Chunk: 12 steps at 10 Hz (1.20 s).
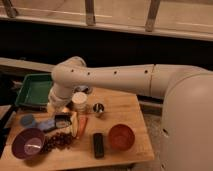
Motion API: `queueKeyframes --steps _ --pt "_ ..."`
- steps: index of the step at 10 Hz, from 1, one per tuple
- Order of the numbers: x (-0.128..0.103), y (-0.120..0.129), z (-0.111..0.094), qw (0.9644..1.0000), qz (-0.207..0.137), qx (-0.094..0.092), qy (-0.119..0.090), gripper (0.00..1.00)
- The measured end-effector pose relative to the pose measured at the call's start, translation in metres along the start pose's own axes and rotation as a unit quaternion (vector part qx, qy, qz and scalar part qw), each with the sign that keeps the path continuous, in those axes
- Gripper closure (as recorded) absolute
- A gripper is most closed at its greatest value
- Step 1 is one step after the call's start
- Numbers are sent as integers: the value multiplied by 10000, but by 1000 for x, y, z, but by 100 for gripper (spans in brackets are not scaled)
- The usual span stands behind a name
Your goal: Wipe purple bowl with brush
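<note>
Since the gripper [59,108] hangs well above the table [125,107] with its fingers closed together, and I can see the brush between them, the first danger is that the brush could turn in them as it wipes the bowl. The dark brush is right under the gripper. Directly around the gripper the table is crowded: a blue sponge-like piece [46,125] is just beside it on the left as I look, a carrot [81,127] just beside it on the right, and a heap of dark red grapes [60,141] just in front of it, toward me. Any sideways move at this height would pass above these. The purple bowl [27,143] stands past the grapes, near the front left corner, apart from the gripper but close to the table edge; a push that is too strong could slide it off, or roll grapes into it. Further to the right, the small metal cup [98,108], the black block [98,145] and the orange bowl [121,136] are well apart from the hand, and I think only a wide swing of the arm could reach them.
</note>
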Motion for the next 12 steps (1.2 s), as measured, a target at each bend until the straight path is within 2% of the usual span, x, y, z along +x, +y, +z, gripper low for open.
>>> queueKeyframes --steps 3,5,10,12 --pt "-11 35 16 9986 -463 -236 69 100" --pt "-18 65 33 9951 -846 -474 217 100" --pt "-18 65 34 9947 -875 -479 249 100" --pt "-27 73 45 9925 -1078 -446 352 100"
